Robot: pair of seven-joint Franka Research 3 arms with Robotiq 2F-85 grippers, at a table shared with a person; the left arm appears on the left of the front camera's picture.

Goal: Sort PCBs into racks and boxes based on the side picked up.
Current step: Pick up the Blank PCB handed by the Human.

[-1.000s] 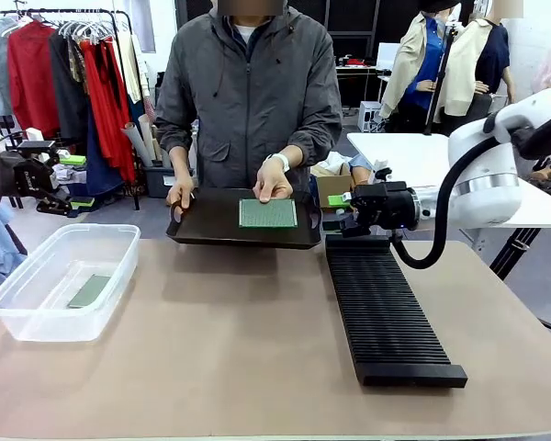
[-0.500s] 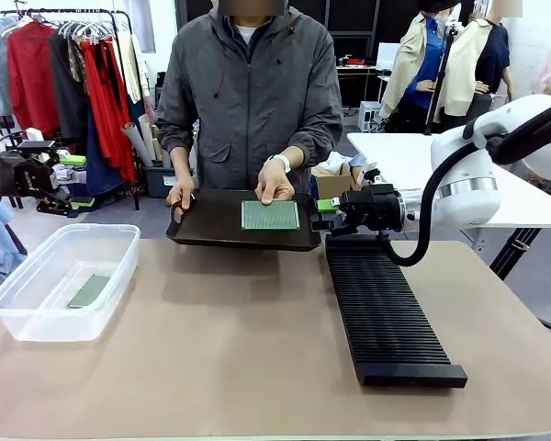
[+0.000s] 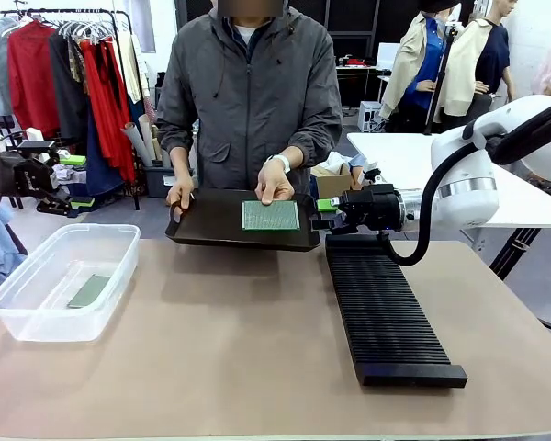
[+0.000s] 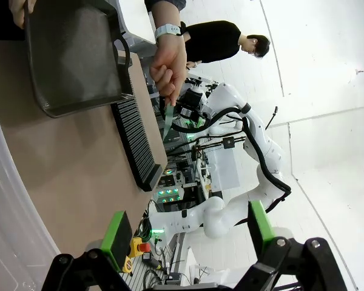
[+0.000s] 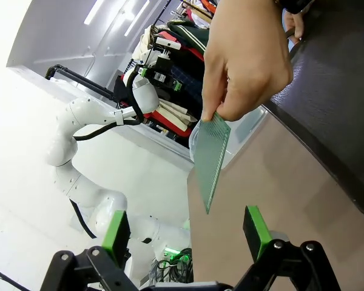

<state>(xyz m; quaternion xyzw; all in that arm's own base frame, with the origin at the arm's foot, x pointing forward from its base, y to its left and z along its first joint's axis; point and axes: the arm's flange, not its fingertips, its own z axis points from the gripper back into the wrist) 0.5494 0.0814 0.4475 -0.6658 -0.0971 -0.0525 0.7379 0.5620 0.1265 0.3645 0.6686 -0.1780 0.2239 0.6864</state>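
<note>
PCB (image 3: 270, 215) held on edge over tray (image 3: 211, 220) by person's hand (image 3: 274, 182), patterned face toward robot, seemingly offered for pickup | right gripper (image 3: 325, 213) just beside it, jaws apart, empty | left gripper (image 3: 76, 181) apart, empty, near box (image 3: 37, 317); second PCB (image 3: 89, 290) lies inside.

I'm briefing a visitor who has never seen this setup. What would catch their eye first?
The person's hand at the far side holds a patterned PCB over the black tray, just beside the open right gripper. Next come the long ribbed rack on the right of the table and the clear box on its left, with another PCB lying inside.
</note>
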